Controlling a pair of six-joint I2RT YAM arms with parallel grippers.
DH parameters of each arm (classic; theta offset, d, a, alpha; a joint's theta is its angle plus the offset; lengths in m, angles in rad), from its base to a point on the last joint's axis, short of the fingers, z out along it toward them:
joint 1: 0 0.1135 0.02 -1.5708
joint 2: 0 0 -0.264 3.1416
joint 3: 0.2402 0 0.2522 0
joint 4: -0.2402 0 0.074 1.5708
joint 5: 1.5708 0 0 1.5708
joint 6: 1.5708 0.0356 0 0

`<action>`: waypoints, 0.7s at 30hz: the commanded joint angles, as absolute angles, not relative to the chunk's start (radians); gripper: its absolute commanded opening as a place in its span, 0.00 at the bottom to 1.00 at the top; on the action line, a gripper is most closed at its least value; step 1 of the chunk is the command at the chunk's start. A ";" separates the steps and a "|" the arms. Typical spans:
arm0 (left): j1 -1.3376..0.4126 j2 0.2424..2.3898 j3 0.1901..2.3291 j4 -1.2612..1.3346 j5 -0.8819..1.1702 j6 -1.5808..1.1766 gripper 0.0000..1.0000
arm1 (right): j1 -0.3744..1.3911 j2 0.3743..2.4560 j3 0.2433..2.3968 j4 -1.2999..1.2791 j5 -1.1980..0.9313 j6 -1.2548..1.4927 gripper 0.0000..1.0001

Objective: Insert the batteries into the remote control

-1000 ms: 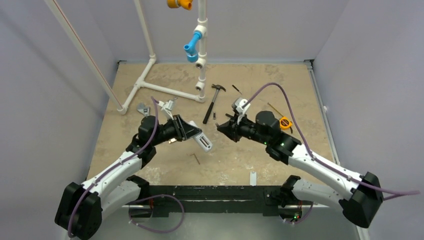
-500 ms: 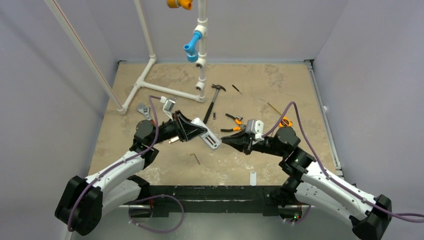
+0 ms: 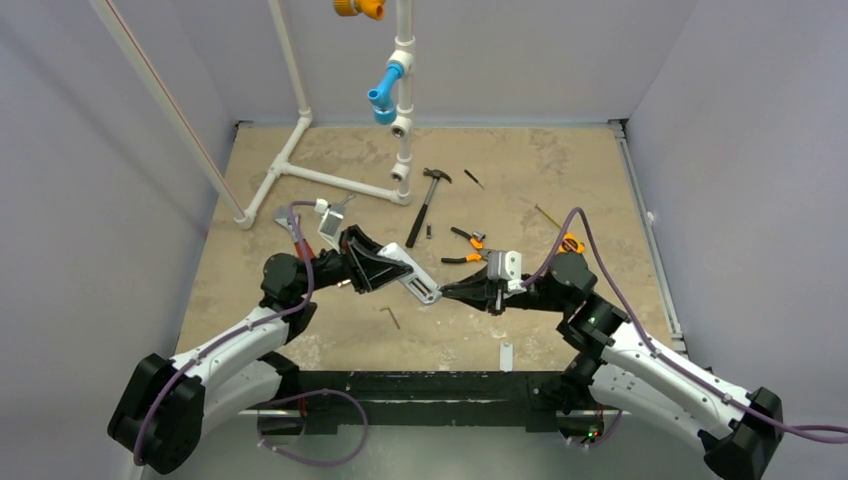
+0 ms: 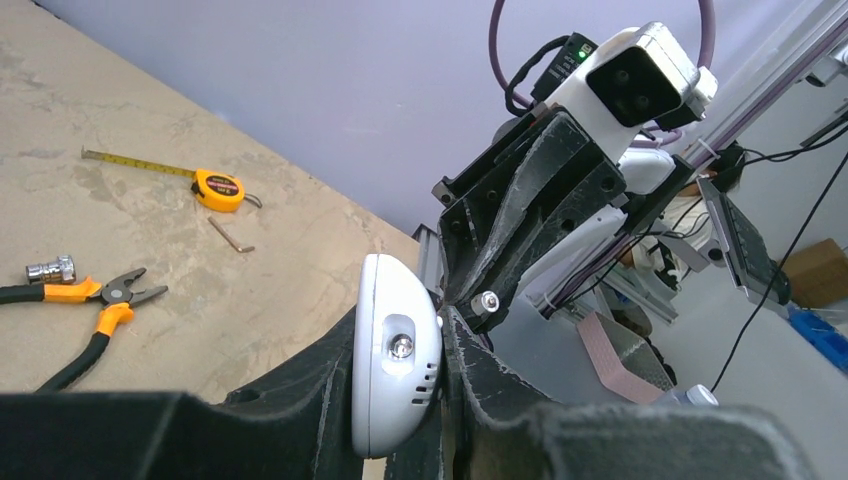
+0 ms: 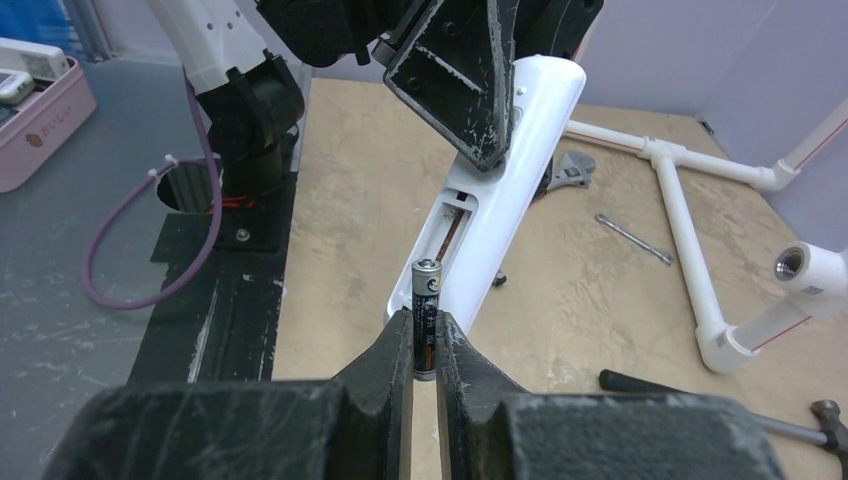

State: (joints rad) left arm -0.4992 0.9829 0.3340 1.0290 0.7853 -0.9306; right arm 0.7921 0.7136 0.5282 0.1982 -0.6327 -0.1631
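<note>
My left gripper (image 3: 397, 266) is shut on the remote control (image 3: 417, 277), a slim white handset held tilted above the table's middle. In the left wrist view its rounded end (image 4: 393, 362) sits clamped between the black fingers. My right gripper (image 5: 425, 332) is shut on one of the batteries (image 5: 425, 300), a dark cylinder standing upright between the jaws. The battery's top is in front of the lower part of the remote's open compartment (image 5: 455, 228). In the top view the right gripper (image 3: 447, 291) meets the remote's tip. Another small dark cylinder (image 3: 430, 231) lies beside the hammer handle.
A hammer (image 3: 424, 203), orange-handled pliers (image 3: 462, 246) and a yellow tape measure (image 3: 570, 243) lie behind the grippers. A hex key (image 3: 392, 317) and a small white cover strip (image 3: 506, 356) lie near the front edge. A white pipe frame (image 3: 330, 180) stands at the back left.
My right gripper swung toward the table's front edge with the battery until it reached the remote's end. My left arm pushed the remote a little farther right.
</note>
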 commanded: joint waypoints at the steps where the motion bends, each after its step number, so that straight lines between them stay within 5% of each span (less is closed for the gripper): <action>1: -0.503 0.954 0.332 1.068 0.784 -0.895 0.00 | 0.795 0.720 0.559 0.210 -0.688 -0.215 0.00; 21: -0.505 1.009 0.396 0.851 0.706 -0.901 0.00 | 0.795 0.765 0.533 0.293 -0.664 -0.159 0.00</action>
